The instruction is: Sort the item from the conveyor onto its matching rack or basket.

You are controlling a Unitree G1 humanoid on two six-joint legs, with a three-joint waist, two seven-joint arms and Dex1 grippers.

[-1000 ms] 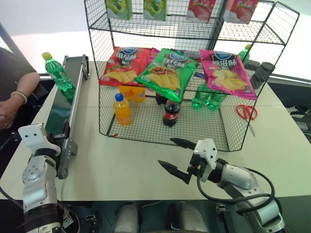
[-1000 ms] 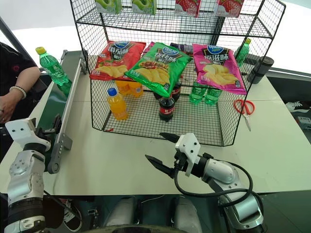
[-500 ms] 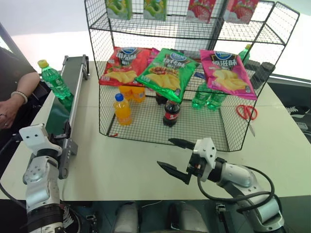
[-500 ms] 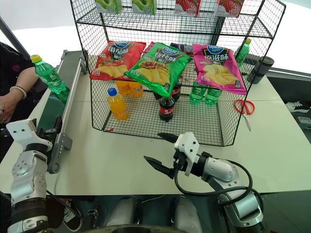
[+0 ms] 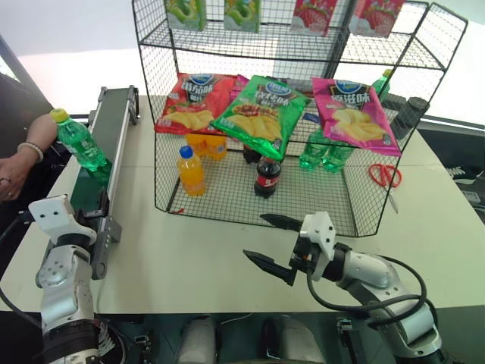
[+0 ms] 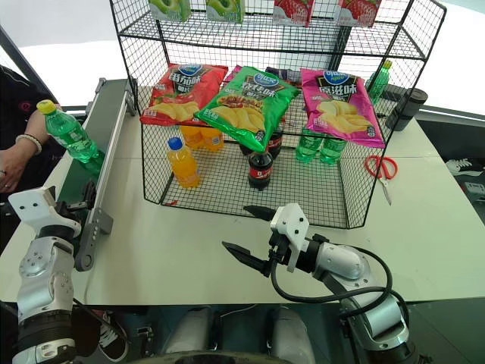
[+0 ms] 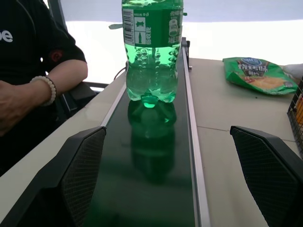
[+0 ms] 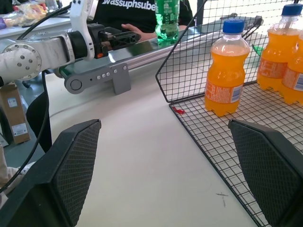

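Bottle stands upright on the conveyor belt, long axis vertical, cap up. Left gripper sits at the belt's near end, fingers spread wide, empty; bottle lies straight ahead of it along the belt, still apart. Right gripper wide and empty over the counter before the rack, well away. Left arm is nearer, likely the one to grasp.

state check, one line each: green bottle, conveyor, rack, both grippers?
Green bottle: upright on the belt, capped, not held.
Conveyor: carrying the green bottle.
Rack: stocked with chips and bottles.
Left gripper: open, empty, at the belt's near end.
Right gripper: open, empty, above the table.
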